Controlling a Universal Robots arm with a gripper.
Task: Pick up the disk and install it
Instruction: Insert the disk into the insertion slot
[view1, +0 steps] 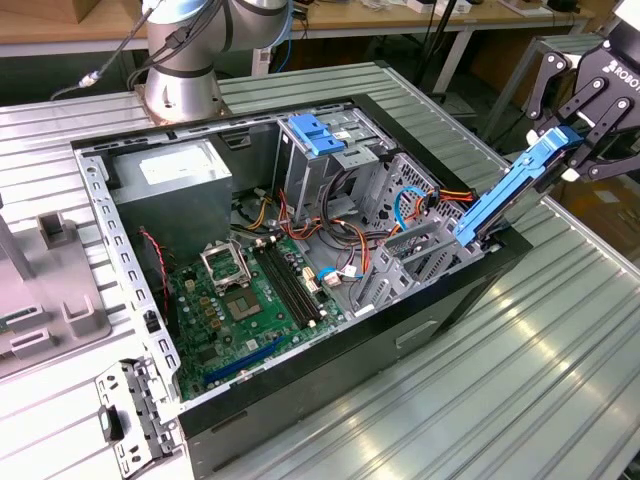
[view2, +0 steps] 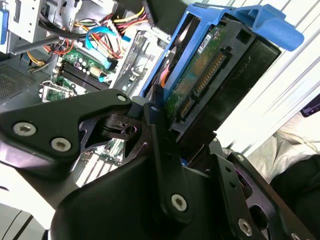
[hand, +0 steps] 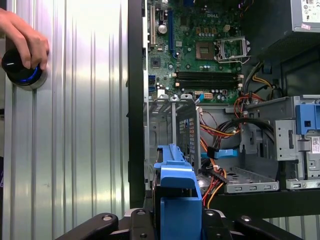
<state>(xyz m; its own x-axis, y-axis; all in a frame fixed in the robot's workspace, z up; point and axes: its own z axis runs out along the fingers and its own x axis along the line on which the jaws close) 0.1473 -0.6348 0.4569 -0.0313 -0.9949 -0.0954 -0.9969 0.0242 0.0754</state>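
Observation:
My gripper (view1: 572, 150) is at the exterior view's right, above the open computer case's edge, and is shut on the disk (view1: 500, 195). The disk hangs tilted, its blue-railed lower end down at the grey drive cage (view1: 420, 255) by the case wall. The second wrist view has the disk's (view2: 210, 75) green circuit underside and connector facing the camera, blue rails around it, with black fingers (view2: 160, 135) clamped on its near end. In the first wrist view a blue rail of the disk (hand: 177, 195) stands up from my gripper (hand: 175, 225), in front of the cage (hand: 175, 125).
The open case (view1: 130, 290) lies on a ribbed metal table (view1: 520, 380). Inside are the motherboard (view1: 240, 300), a grey power supply (view1: 170, 180), loose cables (view1: 330, 215) and a bare blue bracket (view1: 315, 135). A person's hand (hand: 22, 35) rests on a round knob on the table.

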